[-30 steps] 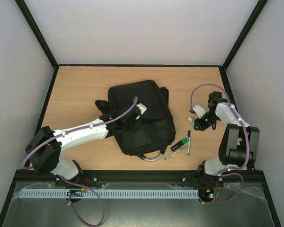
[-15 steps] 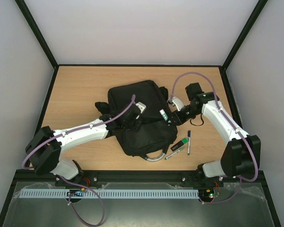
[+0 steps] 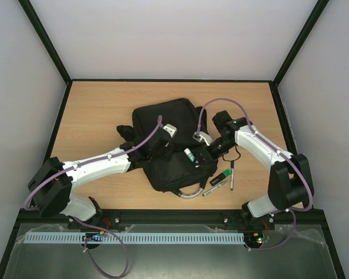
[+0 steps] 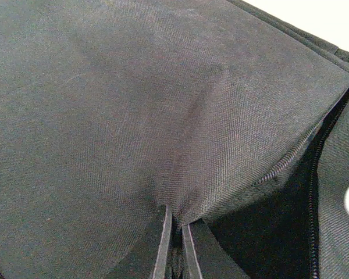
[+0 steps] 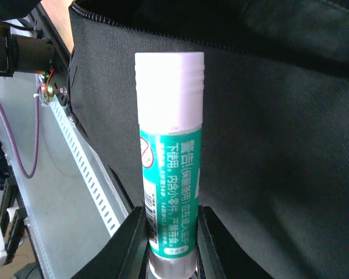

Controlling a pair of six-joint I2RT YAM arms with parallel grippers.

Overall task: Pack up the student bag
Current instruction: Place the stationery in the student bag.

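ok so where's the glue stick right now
In the top view the glue stick is held in the right gripper over the near right part of the backpack, just left of the pens.

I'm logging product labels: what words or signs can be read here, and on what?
"警告": on the green label of the glue stick.
Red crossed-circle sign: same label.
Smaller Chinese lines there: too small to read surely.
Pens beside the student bag: print too small.
Student bag: none seen.
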